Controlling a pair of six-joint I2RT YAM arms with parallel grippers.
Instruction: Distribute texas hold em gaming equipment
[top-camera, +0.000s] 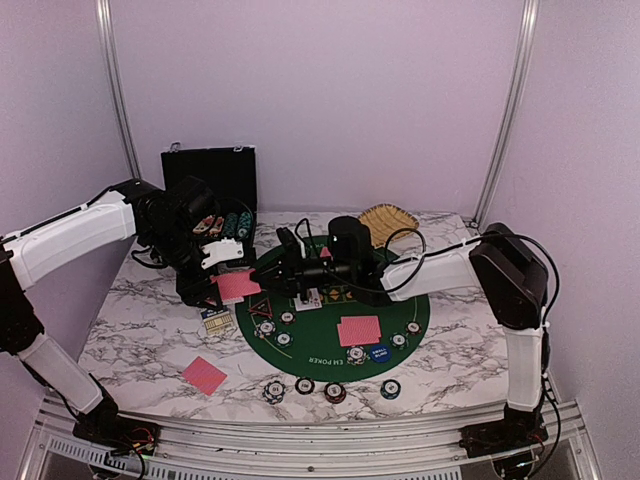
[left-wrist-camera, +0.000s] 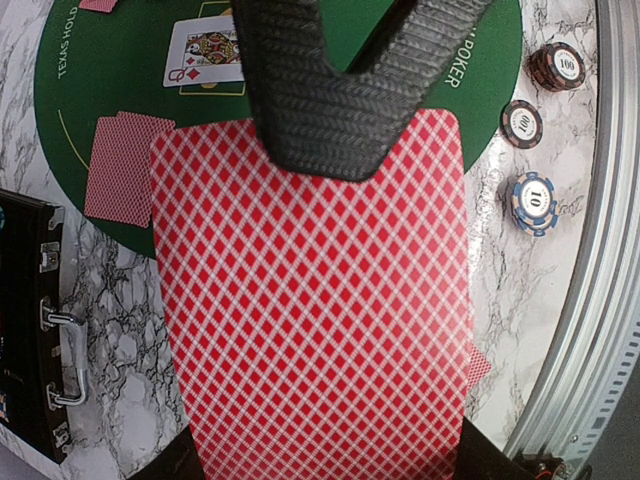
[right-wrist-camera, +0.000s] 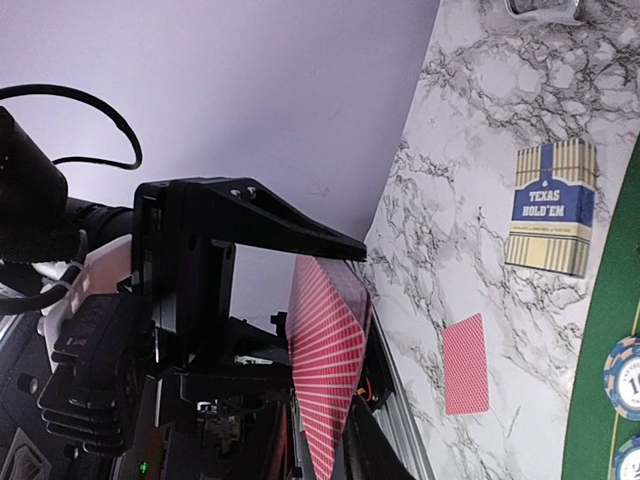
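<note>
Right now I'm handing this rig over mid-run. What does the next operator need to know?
Left pincer: shut on red-backed cards, near the green mat's left edge.
Right pincer: at those cards; open or shut unclear.
Done: face-down pair on the mat, face-down card on the marble near-left, chips along the near edge.
Left: probably deal the held cards.

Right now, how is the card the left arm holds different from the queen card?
The held card shows its red lattice back; the queen card lies face up. The left gripper pinches the held card in its jaws; the queen card rests on the green mat. Both are playing cards.
</note>
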